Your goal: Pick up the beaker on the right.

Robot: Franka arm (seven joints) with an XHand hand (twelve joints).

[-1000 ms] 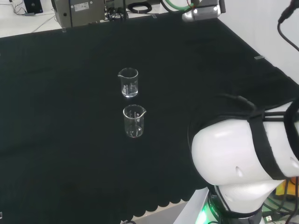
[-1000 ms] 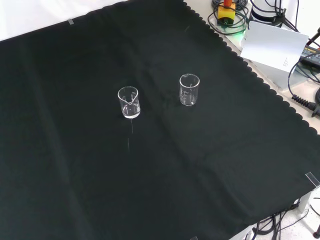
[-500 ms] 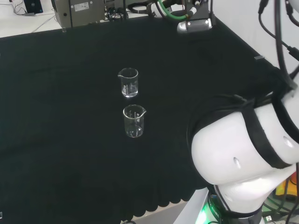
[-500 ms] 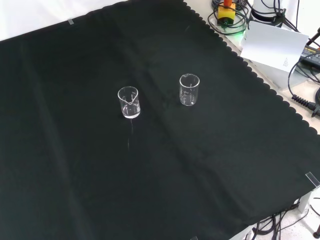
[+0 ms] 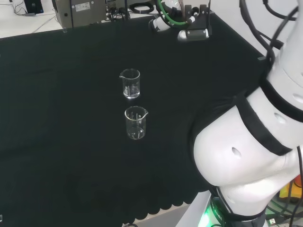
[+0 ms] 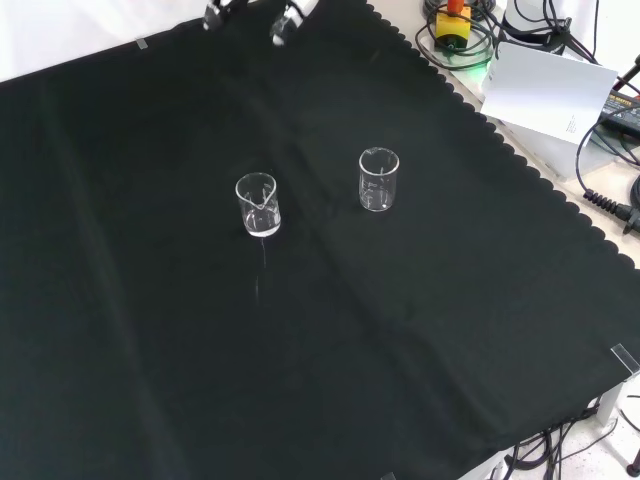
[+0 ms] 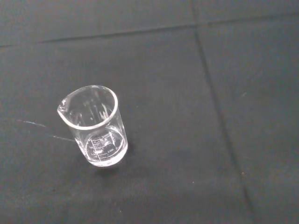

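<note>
Black cloth (image 6: pixel 420 330): beaker (image 6: pixel 378 180) well apart from hand (image 6: pixel 285 22)

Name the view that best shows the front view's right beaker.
Front view: the right beaker stands whole, apart from the left beaker. The head view shows it whole too, nearer the arm. The wrist view's lone beaker could be either.

Two beakers stood upright on the cloth (image 6: pixel 150 380), near each other but apart. In the front view one beaker (image 6: pixel 257 205) was left of the other (image 6: pixel 378 180), which sat slightly farther back. In the head view the first (image 5: pixel 130 83) stood behind the second (image 5: pixel 136 123). The hand (image 6: pixel 285 20) hung at the cloth's far edge in the front view, well apart from both, above and behind the left one
</note>
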